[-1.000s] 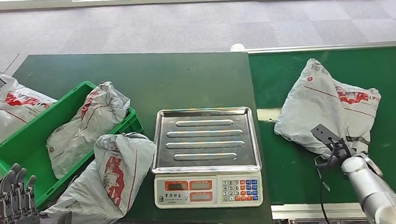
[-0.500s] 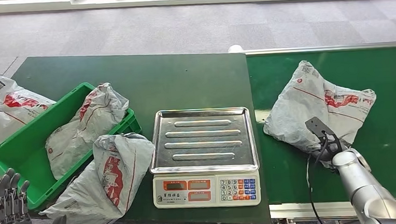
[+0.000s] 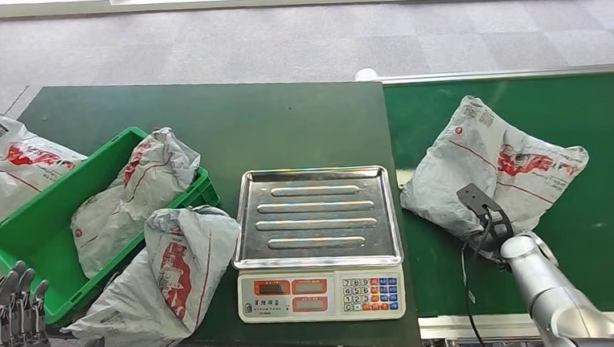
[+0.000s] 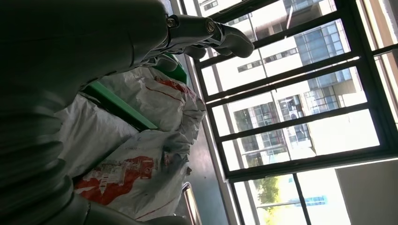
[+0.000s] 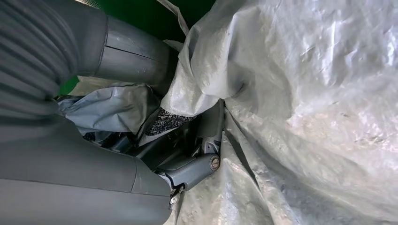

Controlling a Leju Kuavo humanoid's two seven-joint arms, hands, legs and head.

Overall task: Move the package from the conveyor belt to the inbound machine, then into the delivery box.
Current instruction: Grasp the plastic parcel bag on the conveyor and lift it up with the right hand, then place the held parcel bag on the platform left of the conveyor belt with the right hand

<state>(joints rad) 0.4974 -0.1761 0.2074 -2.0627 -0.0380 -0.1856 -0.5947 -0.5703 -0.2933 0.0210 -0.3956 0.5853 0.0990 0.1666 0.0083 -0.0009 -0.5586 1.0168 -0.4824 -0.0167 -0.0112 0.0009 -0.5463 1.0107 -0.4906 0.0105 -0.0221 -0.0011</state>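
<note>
A grey plastic package [image 3: 496, 162] with red print lies on the green conveyor belt [image 3: 605, 228], its left end close to the belt's edge. My right hand [image 3: 488, 231] is at the package's near edge and grips a fold of it. In the right wrist view, the dark fingers [image 5: 187, 154] dig into the bunched plastic of the package [image 5: 305, 93]. The inbound machine, a scale [image 3: 322, 293] with a bare steel tray [image 3: 312, 181], stands just left of the belt. My left hand [image 3: 19, 328] hovers low at the front left, fingers apart, holding nothing; its fingers [image 4: 202, 35] are spread.
The green delivery box [image 3: 25, 231] sits left of the scale with one package [image 3: 128, 192] inside. Another package [image 3: 173, 270] leans against the box's front corner. More packages [image 3: 4, 152] lie at the far left. The dark green table [image 3: 284, 118] stretches behind the scale.
My right hand has drawn the package to the left along the belt, nearer the scale. My left hand has hardly moved.
</note>
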